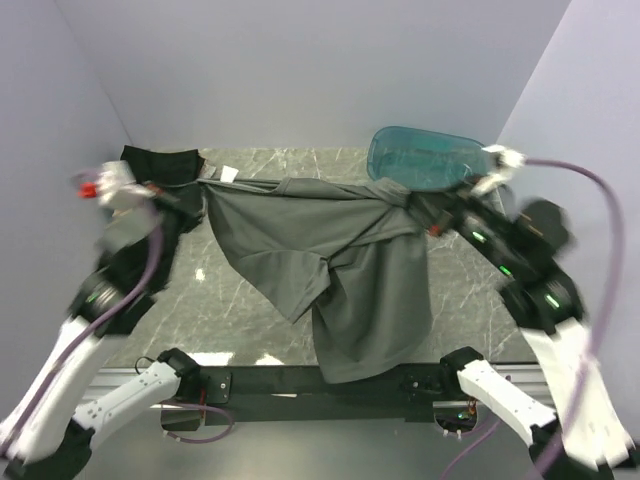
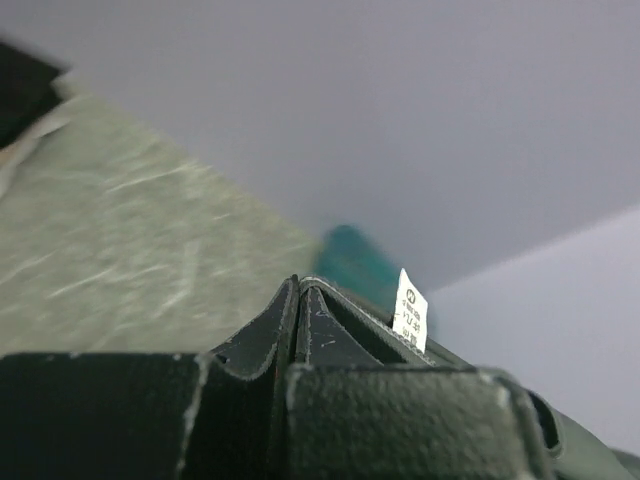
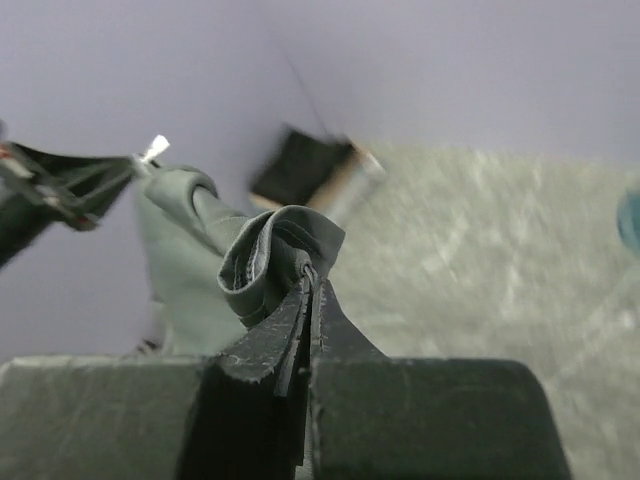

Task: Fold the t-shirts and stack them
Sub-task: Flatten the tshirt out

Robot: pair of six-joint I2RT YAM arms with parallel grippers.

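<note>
- Left gripper [image 2: 298, 305]: jaws pressed together on one edge of the charcoal-grey t-shirt [image 1: 330, 250]. A white care label [image 2: 410, 310] stands up from the cloth just beside the fingertips.
- Right gripper [image 3: 312, 290]: jaws clamped on a bunched fold at the opposite edge of the same shirt.
- Charcoal-grey t-shirt: stretched between the two grippers, above the marble table [image 1: 230, 300]. The upper edge runs taut from left to right. The body hangs in loose folds, and in the top view its lowest part overlaps the near table edge between the arm bases.
- Black t-shirt [image 1: 160, 163]: lies in the far-left corner of the table, near the left gripper. Neither gripper holds it.
- Teal tub [image 1: 425, 158]: sits at the far-right side of the table, just behind the right gripper.
</note>
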